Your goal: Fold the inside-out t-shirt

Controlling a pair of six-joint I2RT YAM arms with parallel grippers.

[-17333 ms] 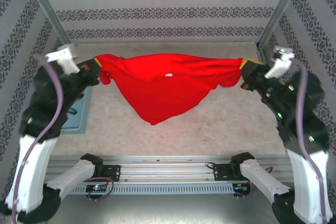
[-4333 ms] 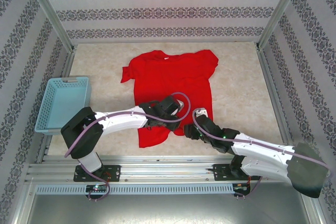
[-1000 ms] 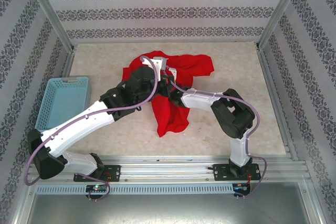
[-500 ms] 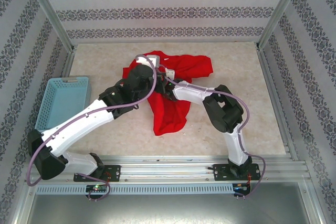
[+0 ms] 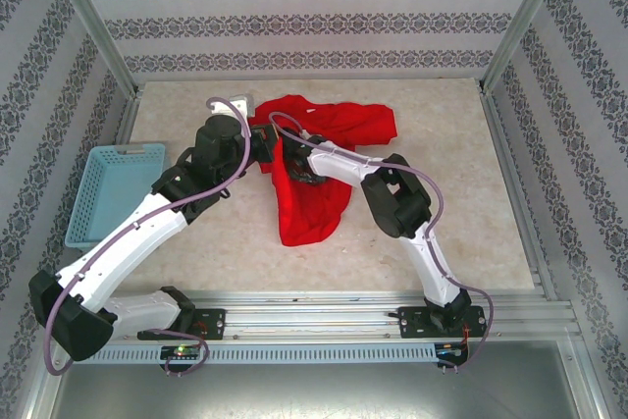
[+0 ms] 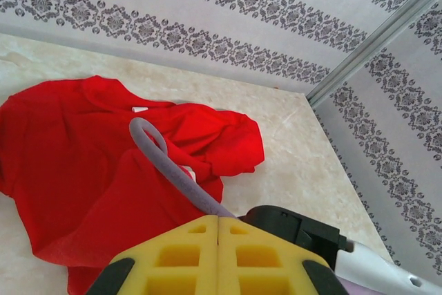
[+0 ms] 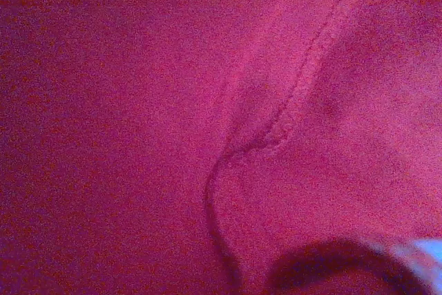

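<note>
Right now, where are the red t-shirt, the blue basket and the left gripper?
red t-shirt (image 5: 312,215), top external view, on the near part of the cloth
blue basket (image 5: 128,149), top external view, on its far rim
left gripper (image 6: 218,222), left wrist view, where its two yellow fingertips meet

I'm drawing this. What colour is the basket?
The basket is light blue; top view shows it best.

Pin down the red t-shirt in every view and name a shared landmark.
Top external: t-shirt rumpled at the centre of the table.
Left wrist: left half, beyond the left gripper.
Right wrist: close up, stitched seam running diagonally.
Shared landmark: grey cable looping over the t-shirt, in top external and left wrist.
</note>
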